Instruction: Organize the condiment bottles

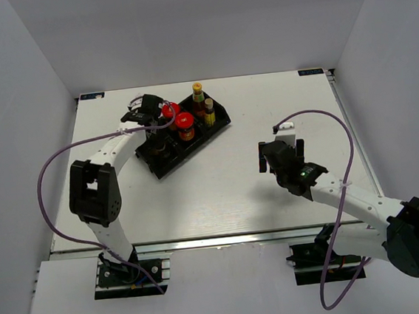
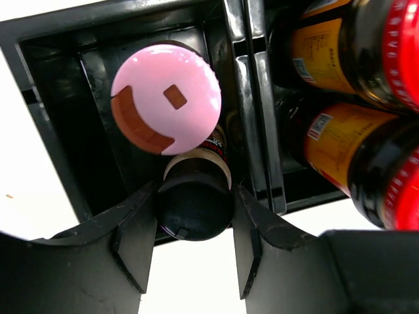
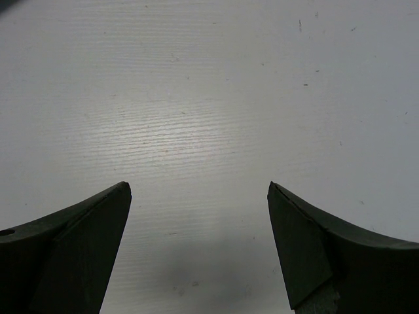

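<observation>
In the left wrist view my left gripper (image 2: 195, 197) is shut on the dark-capped bottle (image 2: 194, 210), one finger on each side of its cap. The bottle stands in the left compartment of the black tray (image 2: 253, 98), right in front of the pink-capped bottle (image 2: 166, 97). Two red-lidded jars (image 2: 330, 55) (image 2: 340, 147) fill the middle compartment. From above, the left gripper (image 1: 152, 125) hovers over the tray's left end (image 1: 167, 165), beside the red-lidded jars (image 1: 184, 121). Two slim yellow-capped bottles (image 1: 197, 93) (image 1: 209, 106) stand in the right compartment. My right gripper (image 1: 278, 155) is open and empty over bare table (image 3: 200, 190).
The white table (image 1: 235, 191) is walled in by grey panels on three sides. The tray lies diagonally at the back centre-left. Purple cables loop over both arms.
</observation>
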